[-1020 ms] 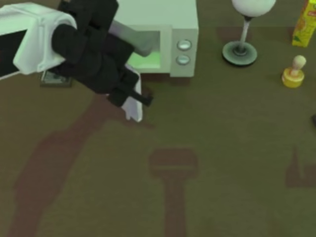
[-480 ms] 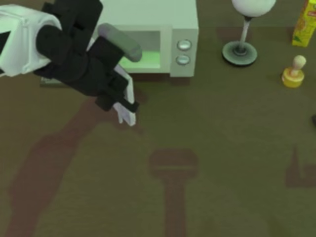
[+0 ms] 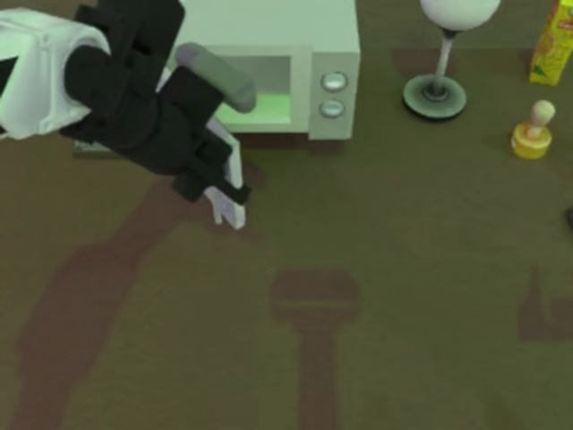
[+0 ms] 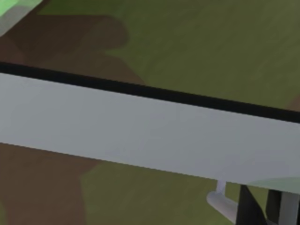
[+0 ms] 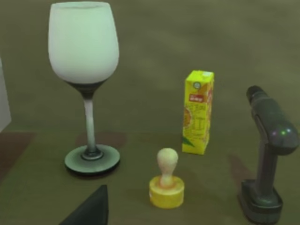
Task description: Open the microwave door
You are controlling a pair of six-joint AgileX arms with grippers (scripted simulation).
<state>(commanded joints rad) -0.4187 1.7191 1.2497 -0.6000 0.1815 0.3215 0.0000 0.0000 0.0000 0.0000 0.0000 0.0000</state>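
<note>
Our left gripper (image 3: pixel 224 184) clenches the microwave door (image 3: pixel 235 184) at its free edge, holding it swung wide so the microwave (image 3: pixel 304 54) stands open; right arm is out of view.

You have one microwave (image 3: pixel 295 36) with one microwave door (image 3: pixel 235 184) and two round silver knobs (image 3: pixel 333 82) on its front. To its right stands one wine glass (image 5: pixel 84 84). Beyond that — one yellow juice carton (image 5: pixel 198 112), one yellow stamp with a pale handle (image 5: pixel 166 185), and one grey cordless drill (image 5: pixel 267 159). One arm shows from above, the left gripper (image 3: pixel 219 179).
</note>
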